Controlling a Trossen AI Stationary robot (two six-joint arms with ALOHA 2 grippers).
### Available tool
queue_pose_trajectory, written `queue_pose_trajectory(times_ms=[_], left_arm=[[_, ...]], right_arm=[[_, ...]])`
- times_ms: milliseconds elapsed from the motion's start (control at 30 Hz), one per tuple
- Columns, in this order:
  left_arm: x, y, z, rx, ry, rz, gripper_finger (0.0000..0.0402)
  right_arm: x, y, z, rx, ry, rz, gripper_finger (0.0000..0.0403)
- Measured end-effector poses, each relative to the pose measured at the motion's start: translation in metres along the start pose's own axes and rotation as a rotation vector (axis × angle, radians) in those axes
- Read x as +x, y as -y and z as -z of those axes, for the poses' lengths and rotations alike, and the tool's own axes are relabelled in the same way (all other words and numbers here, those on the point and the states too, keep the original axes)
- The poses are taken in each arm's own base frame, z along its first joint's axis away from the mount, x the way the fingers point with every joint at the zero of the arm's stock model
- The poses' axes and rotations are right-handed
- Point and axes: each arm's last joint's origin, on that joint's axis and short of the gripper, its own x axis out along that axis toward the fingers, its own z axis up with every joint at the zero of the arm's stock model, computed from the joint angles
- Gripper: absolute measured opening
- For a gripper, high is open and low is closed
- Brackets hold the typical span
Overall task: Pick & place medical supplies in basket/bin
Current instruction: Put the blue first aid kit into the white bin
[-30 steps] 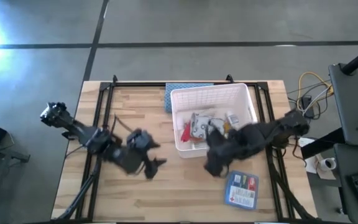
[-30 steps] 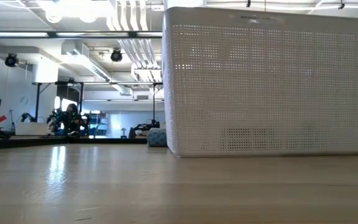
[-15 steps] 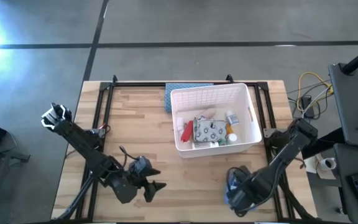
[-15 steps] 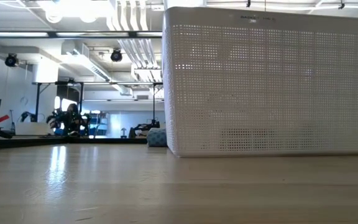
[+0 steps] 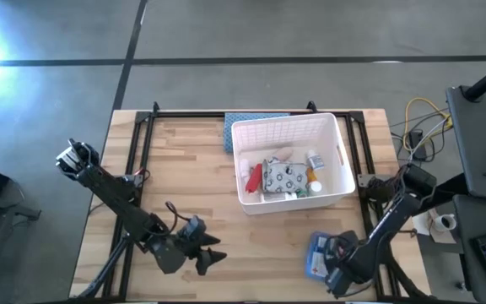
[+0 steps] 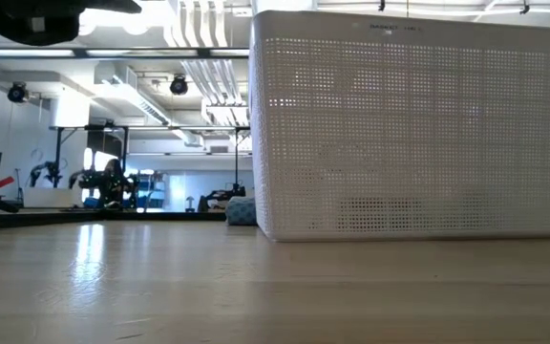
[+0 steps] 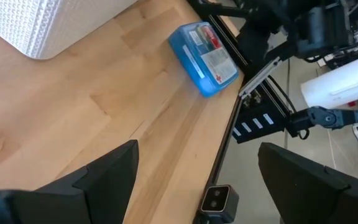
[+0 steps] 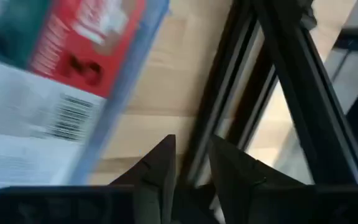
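Your right hand sits low at about five o'clock on the tabletop, right beside the blue-and-white flat box, which lies flat near the tabletop's front right edge. In the right wrist view its fingers stand close together with only a thin gap, and the box lies off to one side of them, not between them, so nothing is pinched. Your left hand waits at about seven o'clock, above bare wood, with its fingers spread wide and nothing between them; from its wrist camera you see the flat box well apart, across the wood. The white bin stands at about one o'clock, just beside a blue-grey mat at its far left corner. Inside the bin you can see a grey patterned pouch, a red tube, a white pill bottle and other small items too small to tell apart.
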Motion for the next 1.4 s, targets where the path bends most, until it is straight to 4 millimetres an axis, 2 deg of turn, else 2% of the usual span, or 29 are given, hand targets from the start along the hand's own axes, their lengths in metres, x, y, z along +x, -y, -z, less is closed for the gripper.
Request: queue_pose_trajectory(times_ms=[233, 367, 467, 633, 800, 1000, 1100, 1200, 1267, 1400], left_arm=[[0.0, 0.0, 0.0, 0.006, 0.001, -0.001, 0.0308], [0.0, 0.0, 0.0, 0.007, 0.001, -0.001, 0.0308], [0.0, -0.001, 0.0, 0.007, 0.001, -0.002, 0.0308], [0.0, -0.001, 0.0, 0.011, 0.0, -0.008, 0.0308], [0.001, -0.006, 0.002, -0.004, -0.009, -0.038, 0.0308], [0.007, -0.023, 0.019, -0.098, -0.147, -0.073, 0.0308], [0.016, -0.035, 0.037, -0.173, -0.206, -0.127, 0.0308], [0.03, -0.043, 0.054, -0.221, -0.23, -0.153, 0.0308], [0.041, -0.043, 0.063, -0.248, -0.23, -0.115, 0.0308], [0.059, -0.041, 0.075, -0.29, -0.221, -0.019, 0.0308]], right_arm=[[0.038, -0.015, -0.008, -0.302, -0.086, -0.078, 0.0071], [0.055, -0.016, -0.025, -0.264, 0.01, -0.075, 0.0066], [0.058, -0.021, -0.038, -0.247, 0.093, -0.11, 0.0062], [0.044, -0.039, -0.053, -0.353, 0.192, -0.236, 0.0056], [0.008, -0.076, -0.056, -0.548, 0.27, -0.564, 0.0053], [-0.02, -0.088, -0.076, -0.409, 0.348, -0.621, 0.0054], [-0.024, -0.089, -0.083, -0.393, 0.306, -0.605, 0.0054], [-0.026, -0.093, -0.079, -0.488, 0.192, -0.63, 0.0054], [-0.028, -0.097, -0.076, -0.538, 0.154, -0.684, 0.0054], [-0.023, -0.102, -0.075, -0.521, 0.144, -0.76, 0.0055]])
